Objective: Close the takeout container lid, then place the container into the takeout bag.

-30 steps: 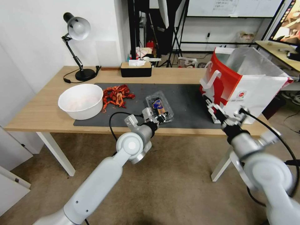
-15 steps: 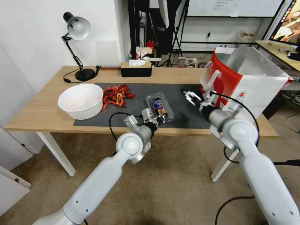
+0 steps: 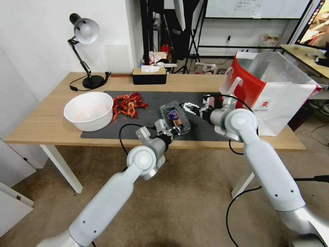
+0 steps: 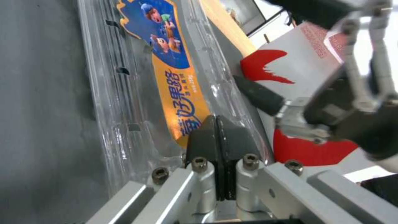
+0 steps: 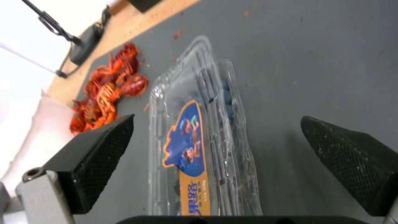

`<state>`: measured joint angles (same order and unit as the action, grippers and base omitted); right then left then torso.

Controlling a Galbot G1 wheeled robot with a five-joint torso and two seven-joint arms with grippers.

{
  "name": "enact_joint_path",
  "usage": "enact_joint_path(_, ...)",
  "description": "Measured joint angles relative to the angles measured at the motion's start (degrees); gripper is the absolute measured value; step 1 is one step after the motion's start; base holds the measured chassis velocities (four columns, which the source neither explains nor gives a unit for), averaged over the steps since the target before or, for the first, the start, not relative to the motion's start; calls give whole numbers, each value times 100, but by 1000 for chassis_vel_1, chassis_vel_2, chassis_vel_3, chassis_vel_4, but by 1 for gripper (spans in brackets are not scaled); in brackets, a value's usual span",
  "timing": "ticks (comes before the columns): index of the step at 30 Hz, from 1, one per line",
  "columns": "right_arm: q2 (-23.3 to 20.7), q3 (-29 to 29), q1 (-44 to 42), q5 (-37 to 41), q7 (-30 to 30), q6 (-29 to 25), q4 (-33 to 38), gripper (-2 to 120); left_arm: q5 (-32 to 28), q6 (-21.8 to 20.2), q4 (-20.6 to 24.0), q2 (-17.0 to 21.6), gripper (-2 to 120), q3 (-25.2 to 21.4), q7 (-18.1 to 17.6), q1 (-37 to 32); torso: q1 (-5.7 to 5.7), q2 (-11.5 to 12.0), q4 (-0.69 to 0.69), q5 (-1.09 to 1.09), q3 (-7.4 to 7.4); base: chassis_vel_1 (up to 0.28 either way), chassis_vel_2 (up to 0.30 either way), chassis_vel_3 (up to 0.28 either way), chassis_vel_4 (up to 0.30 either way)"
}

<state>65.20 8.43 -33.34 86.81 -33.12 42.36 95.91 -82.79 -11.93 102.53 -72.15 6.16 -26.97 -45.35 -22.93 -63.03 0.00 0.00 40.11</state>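
Note:
The clear takeout container (image 3: 171,115) (image 5: 195,140) lies on the dark mat, with blue berries showing through it. Its lid (image 4: 174,77) carries a blue and orange sticker and sits over the berry half. My left gripper (image 3: 174,129) (image 4: 216,124) is at the container's near end, its black pads pressed together on the lid's rim. My right gripper (image 3: 189,107) (image 5: 216,118) hovers open just right of the container, its fingers spread wider than the box. The red-and-white takeout bag (image 3: 274,92) (image 4: 290,62) stands open at the table's right end.
A white bowl (image 3: 89,110) sits at the mat's left end, with red crayfish shells (image 3: 128,104) beside it. A black tissue box (image 3: 149,76) and a desk lamp (image 3: 93,81) stand along the back of the table. Bare mat (image 3: 157,97) lies behind the container.
My right arm has swung left from the table's front edge by the bag to the container's right side, gripper open. The left gripper and container have stayed put.

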Motion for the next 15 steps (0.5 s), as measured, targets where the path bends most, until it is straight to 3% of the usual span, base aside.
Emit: enact_joint_path(15, 100, -420, 222, 190, -196, -8, -312, 100, 24, 10, 37, 32, 0, -18, 13, -37, 1, 0, 1, 0, -1, 0, 0, 0, 0)
